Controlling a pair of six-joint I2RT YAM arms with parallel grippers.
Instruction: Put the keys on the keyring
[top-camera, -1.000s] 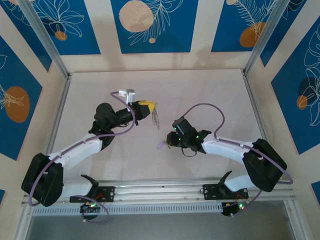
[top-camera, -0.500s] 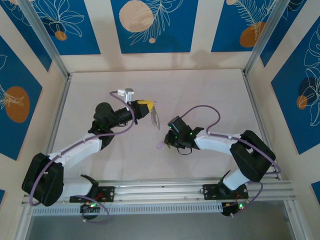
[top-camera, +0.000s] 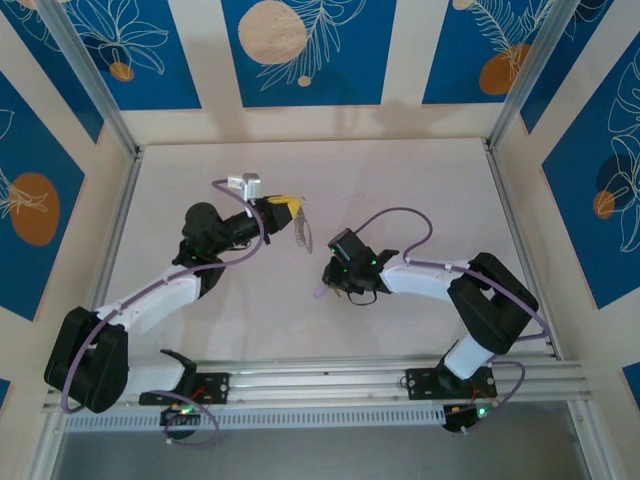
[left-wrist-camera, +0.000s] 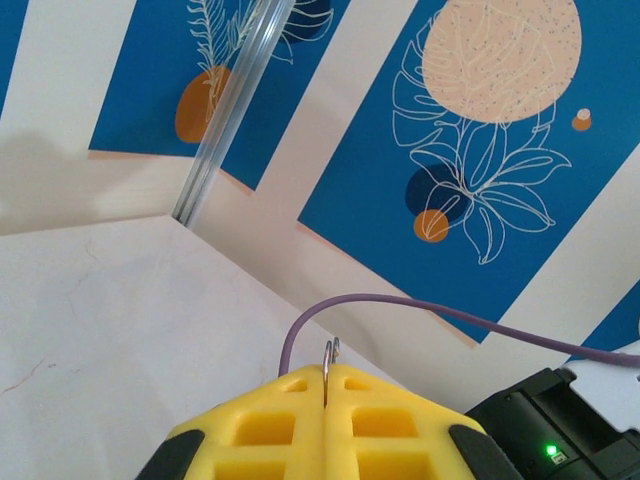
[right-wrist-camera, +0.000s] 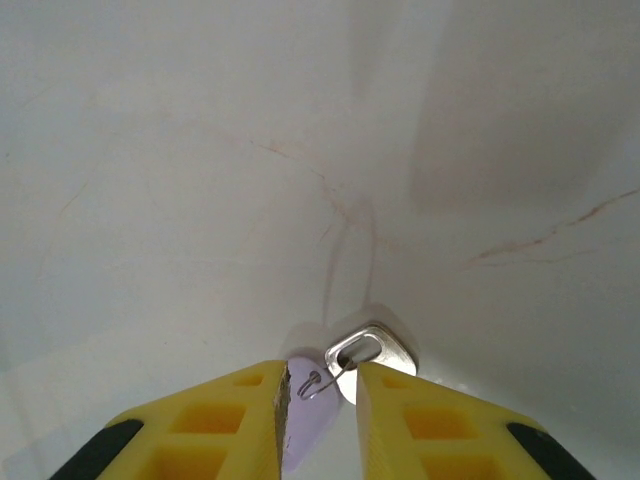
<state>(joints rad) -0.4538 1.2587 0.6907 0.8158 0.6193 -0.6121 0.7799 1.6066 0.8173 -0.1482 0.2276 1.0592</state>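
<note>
Grey keyring (top-camera: 302, 230) clamped in fully closed left gripper (top-camera: 294, 211), over table (top-camera: 430, 180) centre. Lilac-headed key (top-camera: 319, 291) on table at part-open right gripper (top-camera: 326, 283), slightly toward near edge. Only keyring grasped; key apart from ring, threading not yet done.

One key (right-wrist-camera: 300, 425), one keyring (top-camera: 302, 232), one left gripper (left-wrist-camera: 326, 388), one right gripper (right-wrist-camera: 320, 385).

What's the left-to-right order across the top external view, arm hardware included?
In order: left arm's shoulder → left gripper → keyring hanging from it → key, on the table at the part-open right gripper → right arm's elbow.
</note>
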